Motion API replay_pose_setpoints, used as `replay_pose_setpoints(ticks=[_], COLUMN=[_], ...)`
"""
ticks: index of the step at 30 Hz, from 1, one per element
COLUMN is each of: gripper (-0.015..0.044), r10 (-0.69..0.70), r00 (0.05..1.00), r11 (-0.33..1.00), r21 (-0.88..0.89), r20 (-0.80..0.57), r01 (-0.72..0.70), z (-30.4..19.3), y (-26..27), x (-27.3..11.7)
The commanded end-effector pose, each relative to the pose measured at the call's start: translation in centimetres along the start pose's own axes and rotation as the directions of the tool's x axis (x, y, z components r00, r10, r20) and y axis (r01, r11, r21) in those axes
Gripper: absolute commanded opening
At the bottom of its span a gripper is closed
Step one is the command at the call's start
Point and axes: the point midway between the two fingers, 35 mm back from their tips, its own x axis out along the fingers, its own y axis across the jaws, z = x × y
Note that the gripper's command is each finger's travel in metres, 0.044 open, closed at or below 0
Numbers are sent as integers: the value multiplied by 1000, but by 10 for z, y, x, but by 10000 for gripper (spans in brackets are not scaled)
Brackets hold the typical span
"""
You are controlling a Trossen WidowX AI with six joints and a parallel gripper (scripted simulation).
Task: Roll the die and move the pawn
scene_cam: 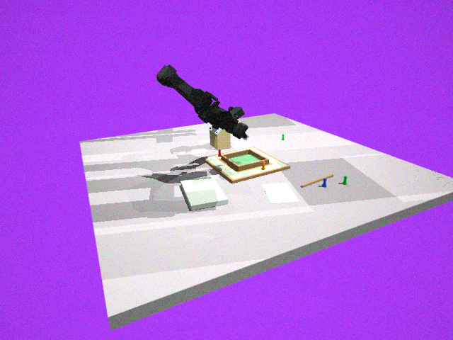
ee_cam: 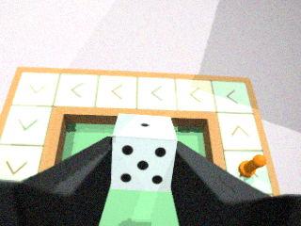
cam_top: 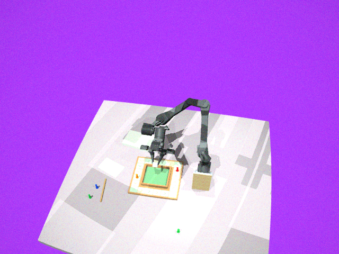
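Dark parallel-jaw gripper [ee_cam: 143, 188] clamped the white pipped die [ee_cam: 143, 155] over the green-floored wooden tray's [ee_cam: 213, 137] rim; release there risked bouncing it outside.

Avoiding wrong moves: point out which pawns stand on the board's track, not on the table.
The orange pawn and the red pawn stand on the board; the blue and both green pawns stand off it.

We see the gripper [ee_cam: 143, 162] clamped on the die [ee_cam: 143, 153], its five-pip face toward us, above the green tray [ee_cam: 85, 137], with the arrowed board [ee_cam: 118, 89] beyond and the orange pawn [ee_cam: 251, 166] at right.
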Motion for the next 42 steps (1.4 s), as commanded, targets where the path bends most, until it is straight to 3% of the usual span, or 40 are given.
replay_pose_setpoints(ticks=[1,4,12,16,21,23,25,29,31,37,38,39,42], gripper=[0,0,210,315,440,440,440,440,440,440,440,440,361], r10=[0,0,0,0,0,27,81,62,11,3,32,32,27], r00=[1000,1000,1000,1000,1000,998,966,771,679,666,723,723,717], r11=[1000,1000,1000,1000,1000,1000,996,998,1000,1000,999,999,994], r21=[0,0,0,3,3,17,49,46,10,4,21,21,96], r20=[0,0,0,6,6,-60,-247,-634,-734,-746,-690,-690,-697], r01=[0,0,0,0,0,-26,-71,-42,-5,0,-24,-24,56], z=[0,0,0,28,30,28,20,9,9,9,11,11,12], y=[0,0,0,-1,0,1,4,4,1,0,2,2,-14], x=[0,0,0,-24,-26,-19,-1,22,25,26,25,25,28])
